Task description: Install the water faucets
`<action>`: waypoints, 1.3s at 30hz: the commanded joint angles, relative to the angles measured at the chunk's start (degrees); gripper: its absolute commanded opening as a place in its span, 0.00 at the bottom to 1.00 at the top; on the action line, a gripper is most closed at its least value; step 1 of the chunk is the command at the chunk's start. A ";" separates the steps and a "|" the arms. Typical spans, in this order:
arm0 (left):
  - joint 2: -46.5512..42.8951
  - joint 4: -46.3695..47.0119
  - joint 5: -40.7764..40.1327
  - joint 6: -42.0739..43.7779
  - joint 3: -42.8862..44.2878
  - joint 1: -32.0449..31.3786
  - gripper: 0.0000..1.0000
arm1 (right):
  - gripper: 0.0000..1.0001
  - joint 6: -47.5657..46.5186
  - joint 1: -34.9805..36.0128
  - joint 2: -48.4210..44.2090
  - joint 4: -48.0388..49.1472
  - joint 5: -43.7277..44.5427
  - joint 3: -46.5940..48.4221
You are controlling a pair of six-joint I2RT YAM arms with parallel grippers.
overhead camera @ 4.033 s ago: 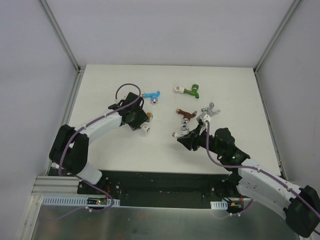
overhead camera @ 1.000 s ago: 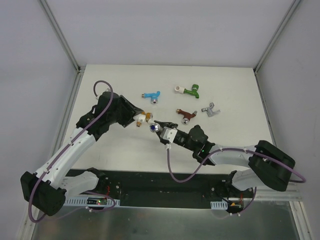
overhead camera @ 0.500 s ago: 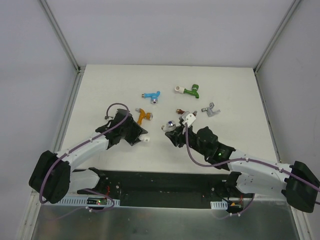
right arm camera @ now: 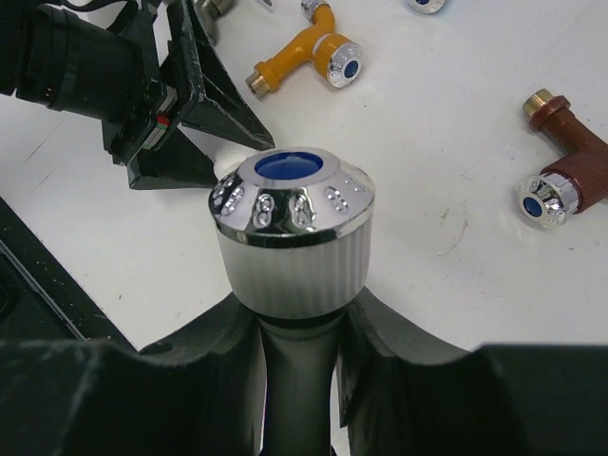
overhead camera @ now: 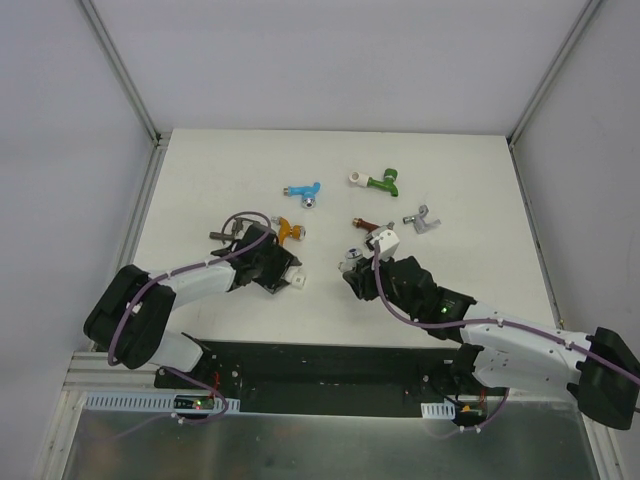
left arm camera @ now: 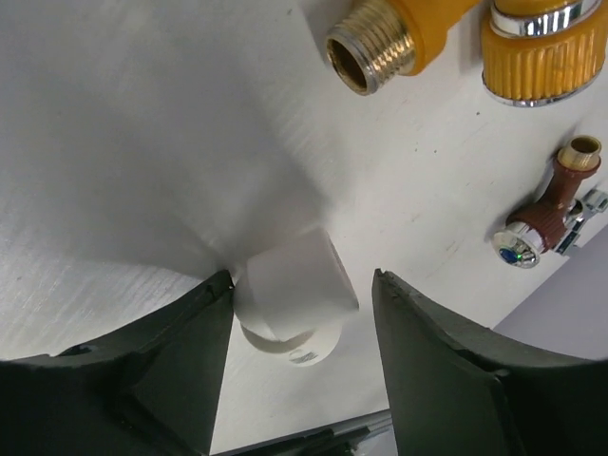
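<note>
Table (overhead camera: pixel 200 180) white, overhead: right gripper (overhead camera: pixel 360 268) clamped on white faucet (overhead camera: pixel 384 240) mid-table, right of the fitting (overhead camera: pixel 297 282); left gripper (overhead camera: pixel 280 270) should, I judge, pinch the fitting squarely before mating. Left wrist: jaws apart, fitting between them. Right wrist: faucet's long axis runs along the gripper, blue-capped end toward camera.

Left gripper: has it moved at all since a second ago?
Yes. The left gripper has pulled back toward the near table edge, away from the blue faucet, which stayed put, and now straddles a white fitting.
</note>
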 commanded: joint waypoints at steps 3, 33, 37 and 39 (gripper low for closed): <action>0.49 -16.07 -0.09 13.48 4.59 -0.42 0.74 | 0.00 1.08 0.12 -3.12 1.27 1.47 0.03; 22.10 -44.67 -1.15 43.30 39.67 -1.03 0.77 | 0.00 0.99 0.12 -0.93 -0.58 -0.03 1.17; 24.12 -44.66 -1.06 42.77 40.91 -1.39 0.74 | 0.00 0.90 0.21 -0.93 -0.58 0.23 1.08; 24.30 -44.67 -1.06 42.33 40.82 -1.65 0.74 | 0.00 0.72 0.12 -1.10 -0.67 0.23 1.00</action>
